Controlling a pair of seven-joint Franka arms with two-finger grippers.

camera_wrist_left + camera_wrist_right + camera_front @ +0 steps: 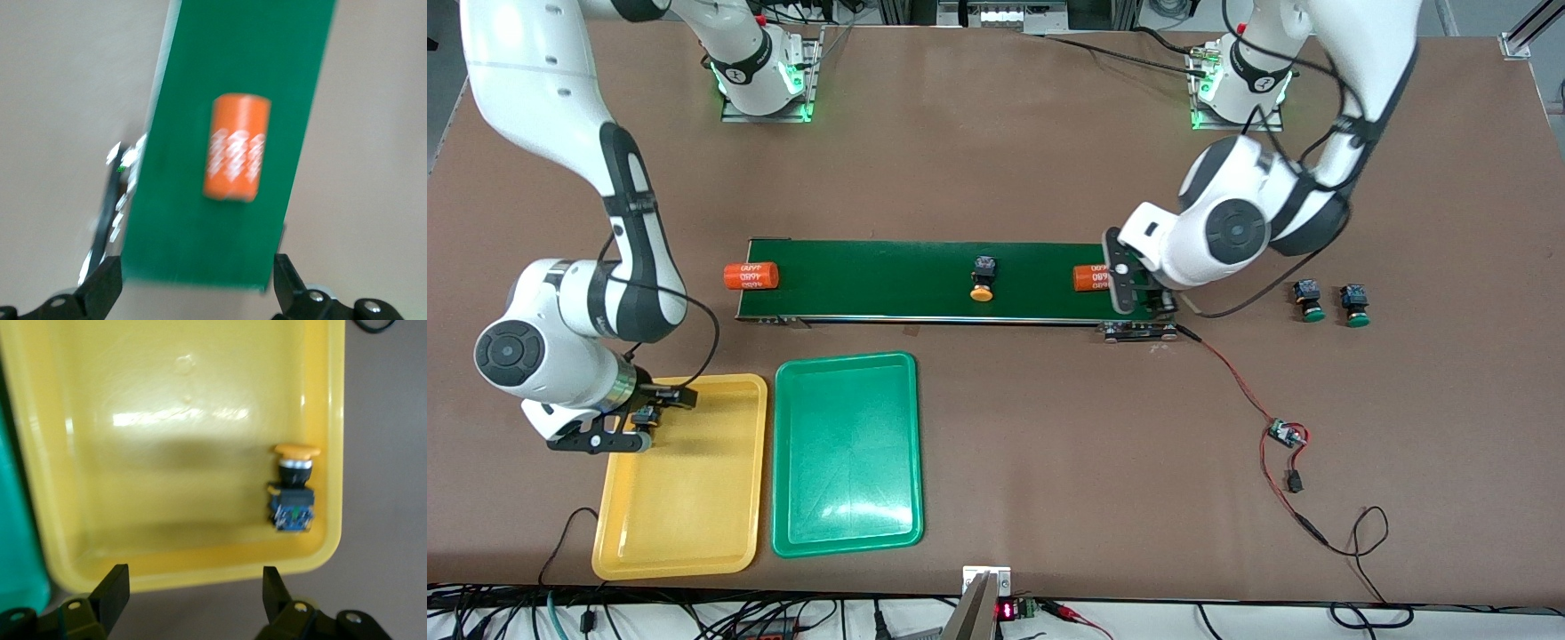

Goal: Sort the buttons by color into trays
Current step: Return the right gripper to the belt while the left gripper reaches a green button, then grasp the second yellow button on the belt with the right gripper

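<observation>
1. The right pincer [195,593] hangs over the corner of the yellow tray [685,524] that lies toward the right arm's end of the desk, its fingers spread and holding nothing. The left pincer [198,287] hangs over the end of the conveyor belt [871,280] toward the left arm's end of the desk, fingers likewise spread and empty.
2. The desk [1005,160] is brown and carries everything else.
3. The conveyor belt is a long dark green strip lying between the arm bases and the trays.
4. The yellow tray and the green tray [845,462] sit just beside each other, nearer to the front camera than the belt; the green one is bare inside.
5. One orange cylinder [751,276] lies at the belt's end toward the right arm; another orange cylinder [236,155] lies on the belt under the left pincer.
6. A yellow-capped button [292,487] lies on its side in the yellow tray, close to its wall (under the right pincer).
7. A second yellow-capped button [983,277] rests mid-belt.
8. Two green-capped buttons [1309,300] [1354,305] stand side by side on the desk, off the belt toward the left arm's end.
</observation>
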